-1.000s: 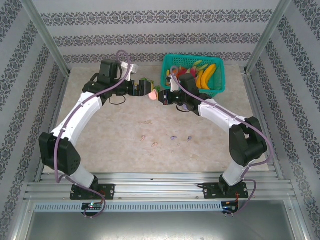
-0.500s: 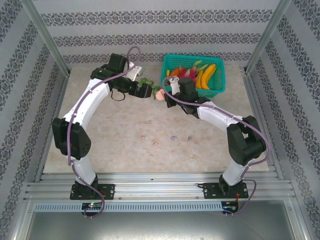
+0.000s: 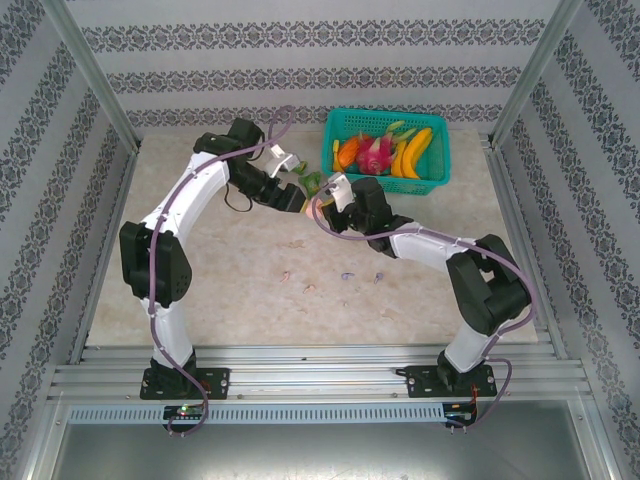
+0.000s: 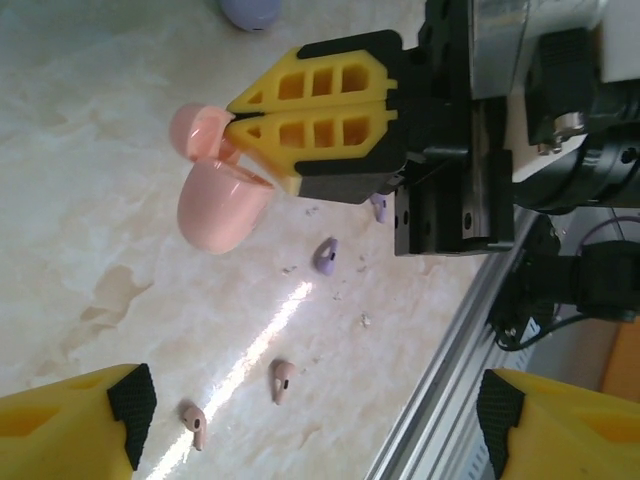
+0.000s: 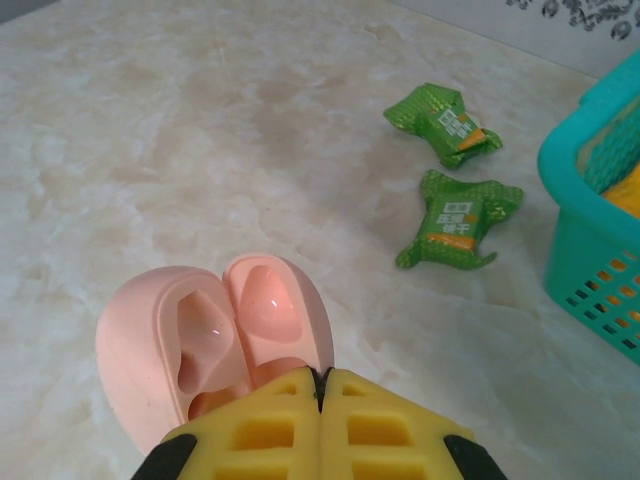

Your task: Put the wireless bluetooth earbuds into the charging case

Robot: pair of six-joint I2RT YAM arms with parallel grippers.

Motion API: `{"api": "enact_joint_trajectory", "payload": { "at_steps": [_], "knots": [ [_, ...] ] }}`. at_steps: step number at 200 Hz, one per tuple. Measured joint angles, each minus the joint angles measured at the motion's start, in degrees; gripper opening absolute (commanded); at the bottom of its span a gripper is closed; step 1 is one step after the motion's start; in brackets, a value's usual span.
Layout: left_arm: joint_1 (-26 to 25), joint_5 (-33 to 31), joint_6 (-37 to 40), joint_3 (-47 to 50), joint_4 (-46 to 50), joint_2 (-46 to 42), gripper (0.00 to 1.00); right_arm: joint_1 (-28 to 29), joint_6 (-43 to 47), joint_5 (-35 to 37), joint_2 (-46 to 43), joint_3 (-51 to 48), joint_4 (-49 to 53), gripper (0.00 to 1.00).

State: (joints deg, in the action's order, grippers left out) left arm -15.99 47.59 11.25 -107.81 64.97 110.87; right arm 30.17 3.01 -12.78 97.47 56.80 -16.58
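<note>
From above, you have the left gripper (image 3: 297, 193) and the right gripper (image 3: 322, 203) meeting nose to nose left of the teal basket (image 3: 441, 160), with the pink charging case (image 3: 310, 204) between them. The pink earbuds (image 3: 309, 289) and purple earbuds (image 3: 347, 274) lie loose on the table (image 3: 200, 280) below centre of the frame, well apart from the case. In the left wrist view your left fingers sit at the two bottom corners, spread wide with nothing between them. At upper centre the right gripper's yellow fingers are pressed together, pinching the case where the lid joins the body. Two purple buds lie just below that gripper, two pink ones near the bottom edge, and a purple case (image 4: 250, 10) peeks in at the top. In the right wrist view the yellow fingers at the bottom edge close on the near rim of the case. It stands open toward the camera with both sockets empty. Two green wrappers (image 5: 458, 222) lie at upper right beside the basket. The case hangs above the table. You appear to be at the presenting step, with no bud inserted. Next, I judge, take the left gripper down to the pink case, close on it gently and take it over, then open the right to let go. The buds are tiny and will skid.
</note>
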Motion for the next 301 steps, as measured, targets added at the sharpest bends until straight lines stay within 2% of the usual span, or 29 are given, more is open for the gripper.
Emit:
{"api": "enact_joint_trajectory", "payload": {
  "at_steps": [66,93,165,301],
  "knots": [
    [0.0,1.9,2.1,-0.6,1.7,2.7,0.76,0.1,-2.3,-4.9,-4.3,-2.2,-2.0,0.0],
    [0.0,2.2,2.1,-0.9,1.7,3.7,0.7,0.1,-3.5,-6.2,-5.2,-2.2,-2.4,0.0],
    [0.0,5.8,2.1,-3.2,1.7,5.2,0.59,0.5,-5.1,-7.3,-6.0,-2.2,-2.6,0.0],
    [0.1,10.7,2.3,-1.2,1.5,5.8,0.49,0.5,-7.6,-7.3,-6.0,-2.0,-2.6,0.0]
  ]
}}
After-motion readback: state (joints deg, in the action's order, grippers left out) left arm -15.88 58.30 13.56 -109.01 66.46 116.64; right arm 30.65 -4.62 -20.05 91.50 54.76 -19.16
